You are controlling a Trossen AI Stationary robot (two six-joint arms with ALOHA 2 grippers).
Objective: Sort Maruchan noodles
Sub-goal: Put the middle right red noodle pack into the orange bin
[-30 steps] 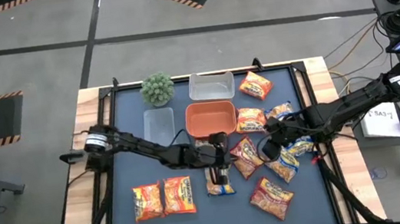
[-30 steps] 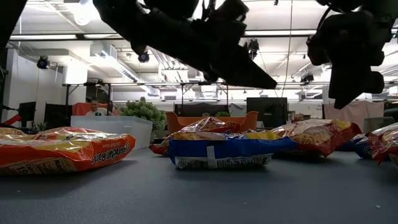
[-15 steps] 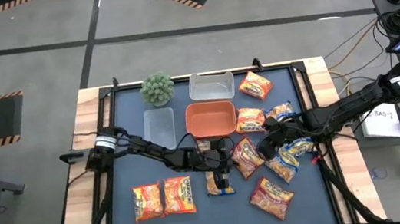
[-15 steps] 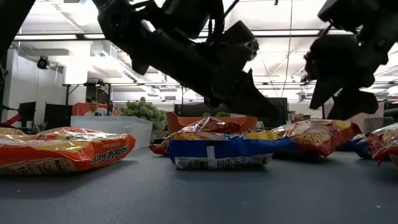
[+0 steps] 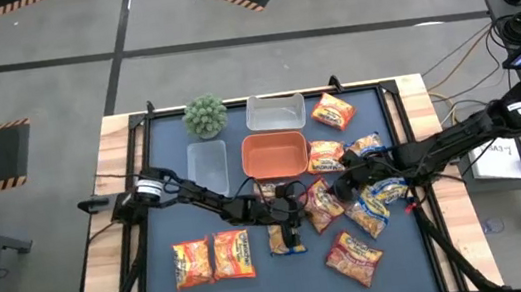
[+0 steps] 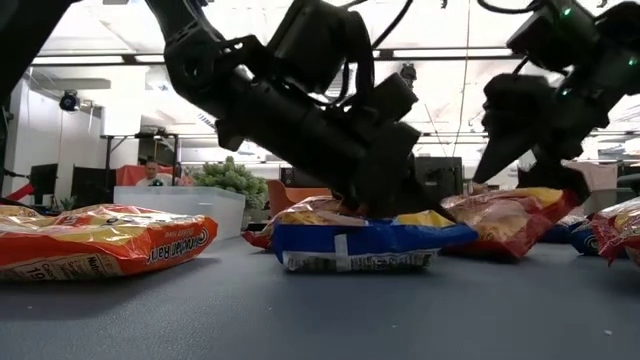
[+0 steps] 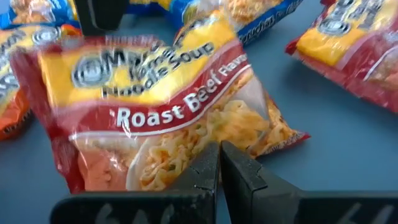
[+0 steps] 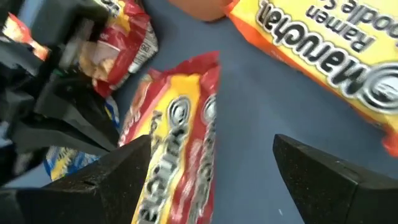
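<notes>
Maruchan noodle packets lie flat on the dark table. A red Roast Beef packet (image 5: 321, 205) (image 7: 161, 124) lies mid-table, beside a blue packet (image 5: 286, 236) (image 6: 350, 240). My left gripper (image 5: 290, 215) (image 7: 219, 149) is shut and slants down, with its tips at the red packet's edge, over the blue packet. My right gripper (image 5: 335, 193) (image 8: 211, 140) is open and hangs low over the red packet (image 8: 180, 137), one finger on either side of it. In the low view it (image 6: 520, 180) stands just above that packet. My left gripper's shut fingertips (image 7: 214, 163) stand at the red packet's clear lower part (image 7: 186, 155), coming at it slanting down from the table's left. I cannot tell whether they touch it or the blue packet below.
Two orange packets (image 5: 213, 259) lie near left, and several more packets (image 5: 370, 210) lie to the right. An orange tray (image 5: 274, 154), two clear tubs (image 5: 274, 112) (image 5: 207, 163) and a small plant (image 5: 204, 116) stand at the back.
Both grippers have come down toward the packets at mid-table. My left gripper has stayed shut and sunk onto the blue and red packets' spot. My right gripper has tipped further downward and opened wide over the red packet. No packet has moved.
</notes>
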